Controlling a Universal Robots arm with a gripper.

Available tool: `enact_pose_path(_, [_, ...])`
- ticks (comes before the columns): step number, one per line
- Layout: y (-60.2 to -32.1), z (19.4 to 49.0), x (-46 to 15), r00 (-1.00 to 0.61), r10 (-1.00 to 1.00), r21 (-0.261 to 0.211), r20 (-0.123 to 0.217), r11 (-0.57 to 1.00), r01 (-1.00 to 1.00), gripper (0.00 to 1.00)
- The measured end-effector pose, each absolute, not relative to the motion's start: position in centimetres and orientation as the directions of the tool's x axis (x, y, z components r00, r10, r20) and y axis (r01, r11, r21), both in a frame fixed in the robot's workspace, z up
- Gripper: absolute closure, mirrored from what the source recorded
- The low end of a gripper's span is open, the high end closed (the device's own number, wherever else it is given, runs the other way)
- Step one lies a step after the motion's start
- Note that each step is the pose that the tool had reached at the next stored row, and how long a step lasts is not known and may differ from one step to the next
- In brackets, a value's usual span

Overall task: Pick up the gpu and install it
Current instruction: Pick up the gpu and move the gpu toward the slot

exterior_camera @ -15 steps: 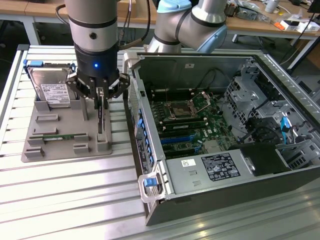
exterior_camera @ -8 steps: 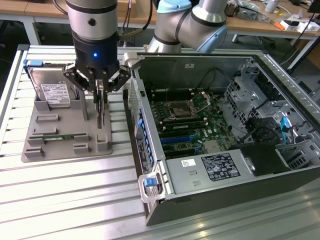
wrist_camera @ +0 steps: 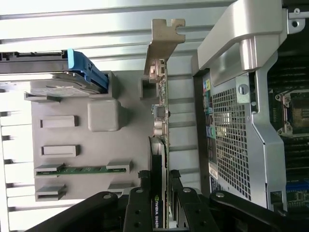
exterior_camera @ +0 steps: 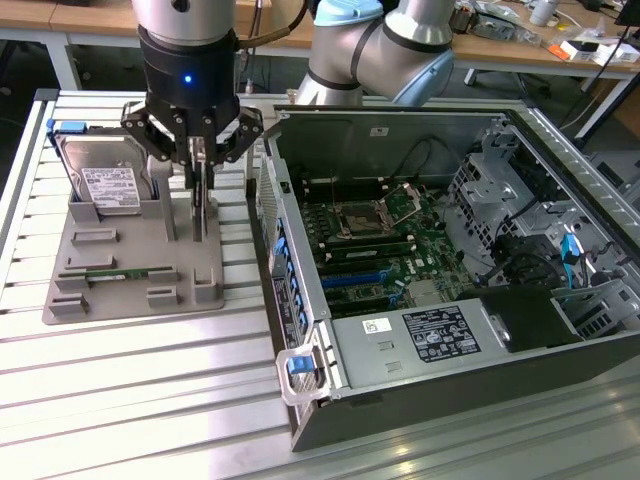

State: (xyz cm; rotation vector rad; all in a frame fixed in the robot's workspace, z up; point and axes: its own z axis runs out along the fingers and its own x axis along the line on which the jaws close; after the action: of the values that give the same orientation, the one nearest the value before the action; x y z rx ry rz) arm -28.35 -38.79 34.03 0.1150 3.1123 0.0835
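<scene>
Claw point(exterior_camera: 200, 182) clenched on the upright gpu point(wrist_camera: 158, 159), card between its fingers, held above grey holder point(exterior_camera: 110, 270)

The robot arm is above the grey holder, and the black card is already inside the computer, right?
Not quite. The arm is above the grey holder, but the gpu hangs from the claw above that holder, outside the computer case. The wrist view shows it.

Room's pretty bright, light coming from overhead. The slatted surface point(exterior_camera: 130, 380) all around the claw point(exterior_camera: 200, 175) throws white glare, nearly blown out in the wrist view. Shadows below the claw are soft, and the open case point(exterior_camera: 450, 400) beside it looks darker inside.
</scene>
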Motion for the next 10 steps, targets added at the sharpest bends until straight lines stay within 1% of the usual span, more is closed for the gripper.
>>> enact_pose_path(10, [-38.8, 36.1, -28.3, -0.997, 0.075, 0.057, -0.024, 0.996, 0.073, 0.74])
